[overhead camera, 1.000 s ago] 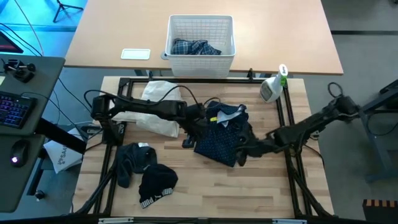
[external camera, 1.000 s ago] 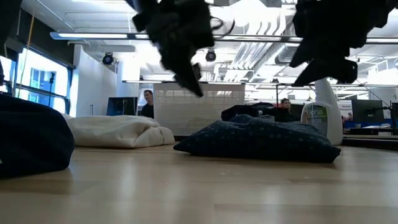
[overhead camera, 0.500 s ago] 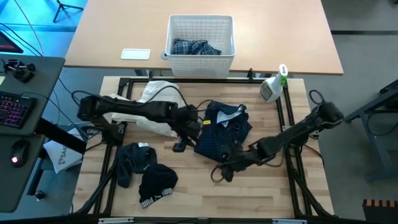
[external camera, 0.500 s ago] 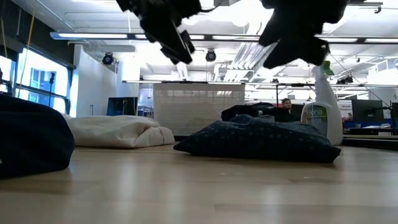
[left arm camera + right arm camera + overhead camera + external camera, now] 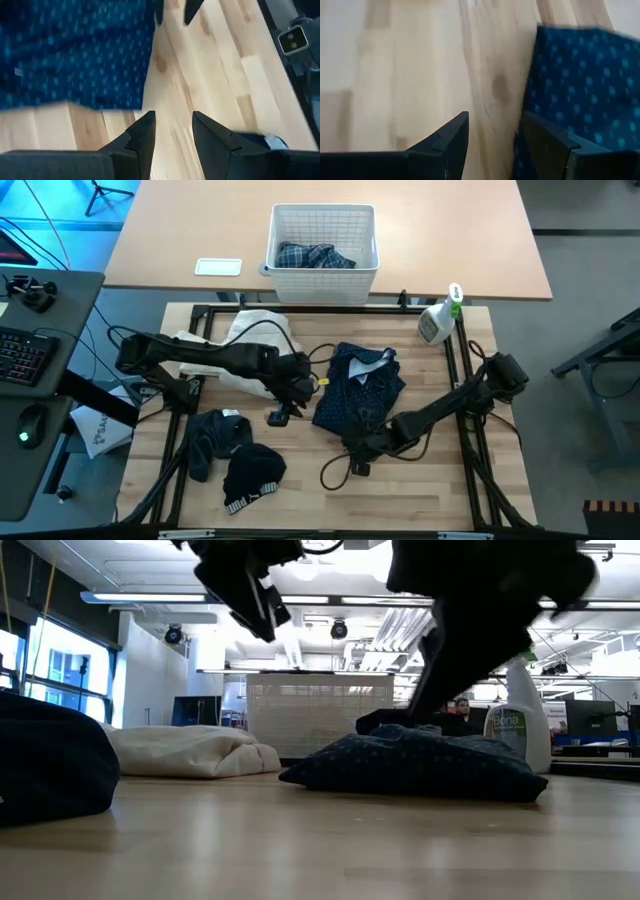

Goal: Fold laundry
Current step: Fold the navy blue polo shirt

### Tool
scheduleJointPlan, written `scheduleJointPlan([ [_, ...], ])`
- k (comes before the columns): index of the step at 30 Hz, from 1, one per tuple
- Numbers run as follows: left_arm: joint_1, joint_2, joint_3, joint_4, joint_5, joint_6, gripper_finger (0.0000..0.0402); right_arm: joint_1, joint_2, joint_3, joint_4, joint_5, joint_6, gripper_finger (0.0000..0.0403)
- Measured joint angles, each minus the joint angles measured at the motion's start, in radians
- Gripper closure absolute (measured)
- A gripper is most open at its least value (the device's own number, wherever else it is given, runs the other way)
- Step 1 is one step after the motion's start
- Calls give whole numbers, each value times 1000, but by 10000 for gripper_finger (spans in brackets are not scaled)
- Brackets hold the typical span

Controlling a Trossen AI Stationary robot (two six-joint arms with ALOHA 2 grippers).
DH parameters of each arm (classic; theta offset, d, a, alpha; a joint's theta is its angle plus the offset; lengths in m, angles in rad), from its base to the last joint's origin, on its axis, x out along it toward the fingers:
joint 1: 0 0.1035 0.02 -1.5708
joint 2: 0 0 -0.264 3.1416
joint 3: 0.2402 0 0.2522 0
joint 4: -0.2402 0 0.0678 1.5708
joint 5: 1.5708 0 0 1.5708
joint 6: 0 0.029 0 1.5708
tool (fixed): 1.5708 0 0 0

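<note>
Mid-worktop (image 5: 420,490), lying crumpled: navy dotted shirt (image 5: 358,392); at its edges, left claw (image 5: 280,414) and right claw (image 5: 357,463), both parted, gripping nothing (wrist views only); plaid shirt (image 5: 314,256) in basket (image 5: 322,218), high view only.

The navy dotted shirt (image 5: 360,392) lies mid-table (image 5: 420,490); the white lattice plastic basket (image 5: 323,242) stands behind it, dark garments (image 5: 235,455) to its left.

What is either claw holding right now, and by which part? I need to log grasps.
Nothing. The left claw and right claw are both open, the left over bare table beside the navy dotted shirt, the right over its edge.
</note>
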Motion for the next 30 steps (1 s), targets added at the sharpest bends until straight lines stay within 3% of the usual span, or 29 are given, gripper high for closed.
scheduleJointPlan([
  [7,-2,29,-213,487,3,21,286,16,-46,0,-119,22,178,221],
  [11,-4,78,-260,634,10,124,269,21,-49,-1,-181,20,215,221],
  [18,-37,211,-257,633,-9,256,206,16,-49,-71,-99,30,228,201],
  [22,-82,272,-257,642,-187,334,186,14,-49,-121,-91,30,193,178],
  [26,-106,314,-255,673,-236,365,194,14,-42,-163,-55,23,106,195],
  [30,-110,329,-252,660,-228,313,244,9,-38,-194,-31,4,131,260],
])
